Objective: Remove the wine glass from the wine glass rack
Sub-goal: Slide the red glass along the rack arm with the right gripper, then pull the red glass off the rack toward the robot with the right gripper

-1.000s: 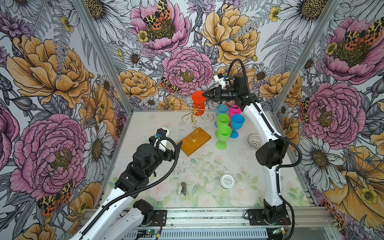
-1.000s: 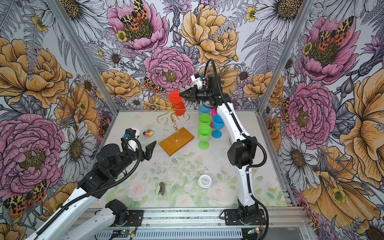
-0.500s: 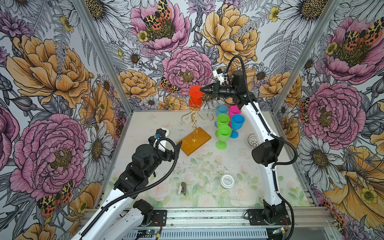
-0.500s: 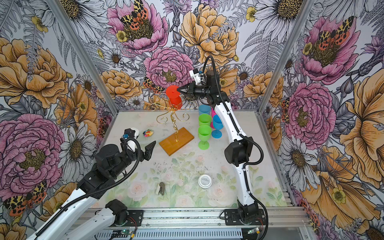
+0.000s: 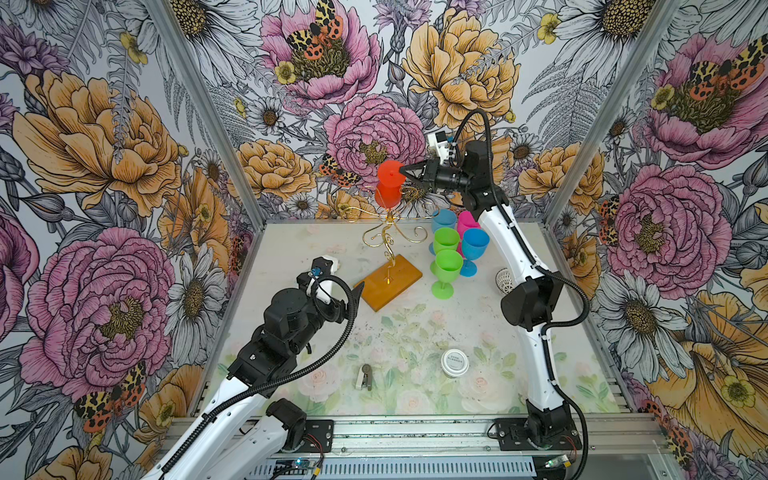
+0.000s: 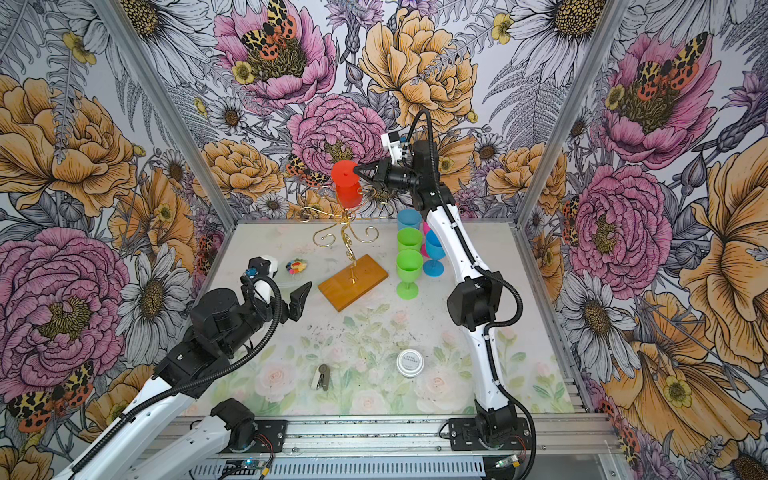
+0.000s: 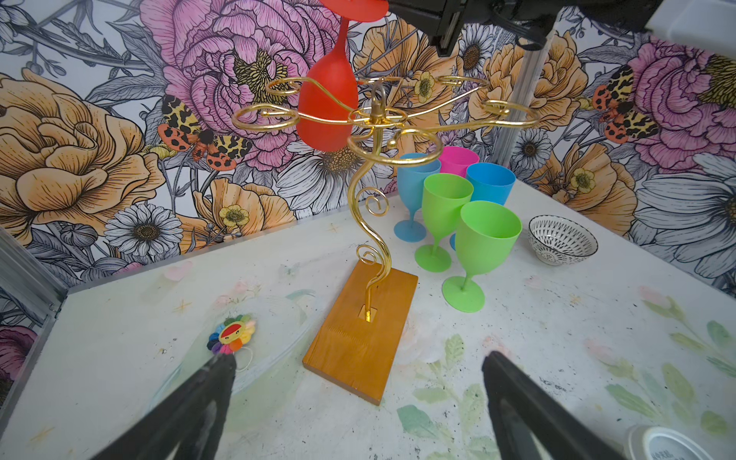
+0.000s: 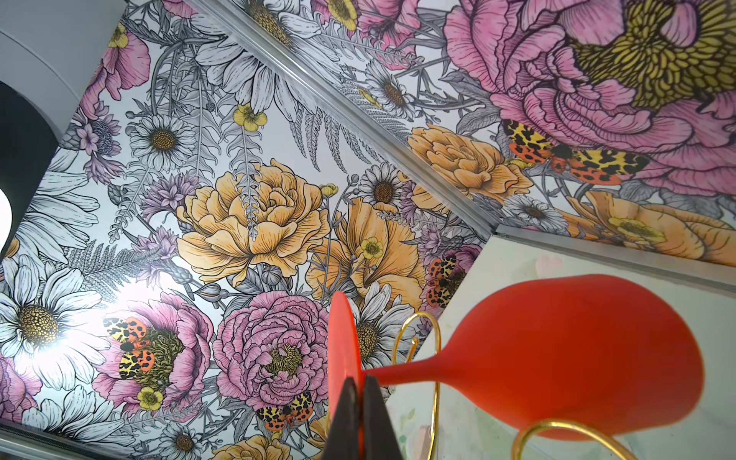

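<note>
Now, red wine glass (image 5: 387,196), seemingly plastic; right fingers (image 8: 345,422) pinch disc foot.

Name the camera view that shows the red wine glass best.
Right wrist view: the red wine glass looms close, foot, stem and bowl, right gripper pinching the foot. The left wrist view crops the foot; both top views show it small, upside down at the wine glass rack.

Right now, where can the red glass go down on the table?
The bare middle, between the rack's wooden base, the front green glass and the round tin. Also in front, between the clip and the tin. The back right is crowded with glasses and a bowl.
</note>
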Action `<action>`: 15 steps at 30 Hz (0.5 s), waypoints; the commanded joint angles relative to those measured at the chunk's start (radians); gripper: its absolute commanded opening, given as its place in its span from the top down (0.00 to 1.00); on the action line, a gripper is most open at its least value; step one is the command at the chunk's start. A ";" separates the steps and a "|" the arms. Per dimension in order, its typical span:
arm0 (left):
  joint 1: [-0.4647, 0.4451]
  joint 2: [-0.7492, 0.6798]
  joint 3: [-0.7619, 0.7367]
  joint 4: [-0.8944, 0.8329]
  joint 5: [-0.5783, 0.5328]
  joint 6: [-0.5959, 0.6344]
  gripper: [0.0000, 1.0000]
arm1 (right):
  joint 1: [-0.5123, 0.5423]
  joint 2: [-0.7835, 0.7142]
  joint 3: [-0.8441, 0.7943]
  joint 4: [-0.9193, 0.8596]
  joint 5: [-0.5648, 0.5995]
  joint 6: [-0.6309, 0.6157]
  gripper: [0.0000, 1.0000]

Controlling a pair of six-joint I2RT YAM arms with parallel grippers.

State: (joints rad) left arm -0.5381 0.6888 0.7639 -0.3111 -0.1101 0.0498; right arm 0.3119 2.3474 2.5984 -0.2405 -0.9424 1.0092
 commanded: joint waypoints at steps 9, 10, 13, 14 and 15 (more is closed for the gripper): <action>0.008 0.001 -0.005 0.006 0.035 -0.013 0.01 | -0.057 0.020 0.033 0.229 0.066 0.037 1.00; 0.007 0.002 -0.005 0.004 0.038 -0.012 0.01 | -0.066 0.015 0.033 0.226 0.071 0.031 1.00; 0.008 0.002 -0.005 0.003 0.047 -0.012 0.01 | -0.084 -0.032 -0.006 0.215 0.070 -0.005 1.00; 0.010 0.002 -0.005 0.003 0.051 -0.011 0.01 | -0.090 -0.057 -0.032 0.212 0.073 -0.021 1.00; 0.010 0.002 -0.005 0.003 0.060 -0.012 0.01 | -0.098 -0.096 -0.079 0.209 0.078 -0.048 1.00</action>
State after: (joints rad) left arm -0.5381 0.6899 0.7639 -0.3111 -0.0872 0.0502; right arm 0.2272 2.3383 2.5645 -0.0662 -0.8829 1.0134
